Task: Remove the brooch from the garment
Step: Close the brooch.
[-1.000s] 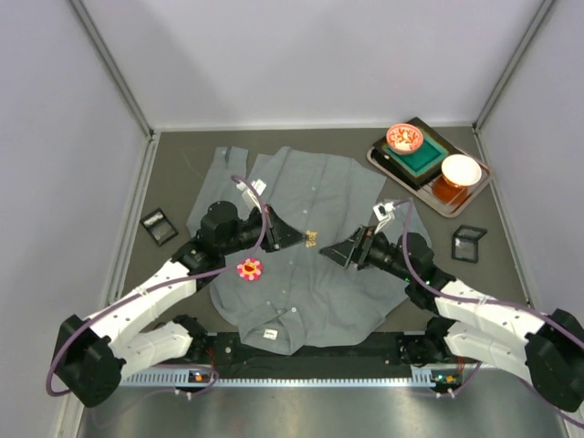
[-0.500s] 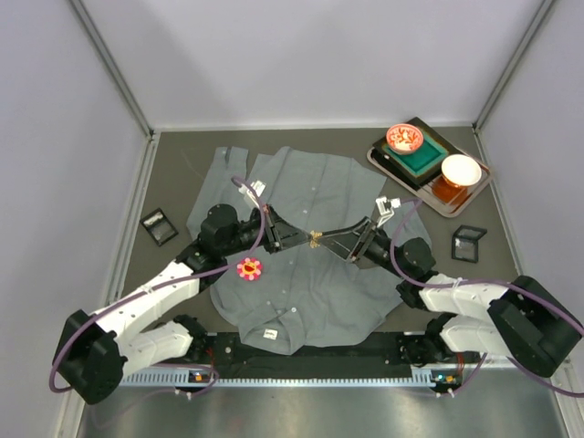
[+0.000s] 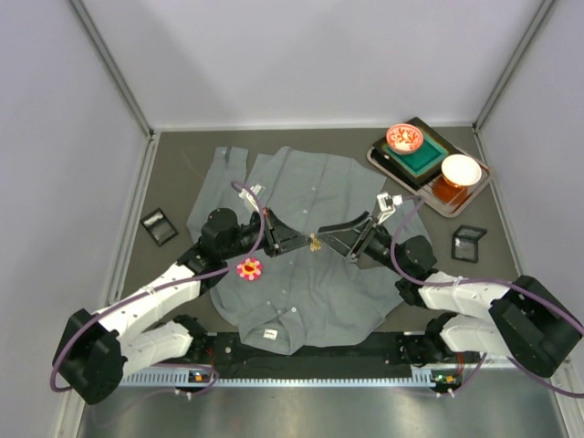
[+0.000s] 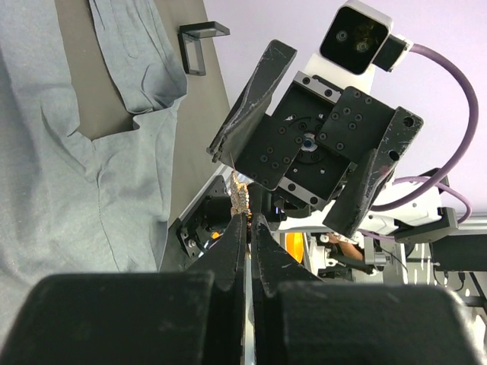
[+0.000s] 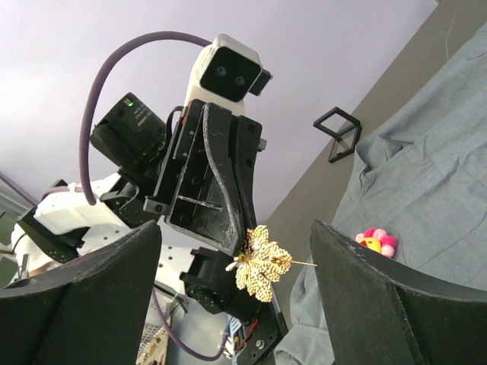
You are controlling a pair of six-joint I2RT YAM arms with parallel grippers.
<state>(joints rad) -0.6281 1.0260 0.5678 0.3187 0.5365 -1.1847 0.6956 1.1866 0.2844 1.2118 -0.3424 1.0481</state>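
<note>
So our left hand (image 3: 307, 241) pinches the gold brooch (image 5: 261, 262) clear of the garment (image 3: 310, 182), and our right hand (image 3: 330, 235), fingers apart, probably takes it next.

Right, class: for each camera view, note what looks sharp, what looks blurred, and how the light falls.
Top external: even soft light, faint shadows, garment sharp. Left wrist: left gripper's fingers dark and soft up close. Right wrist: gold brooch crisp, right gripper's fingers blurred.
</note>
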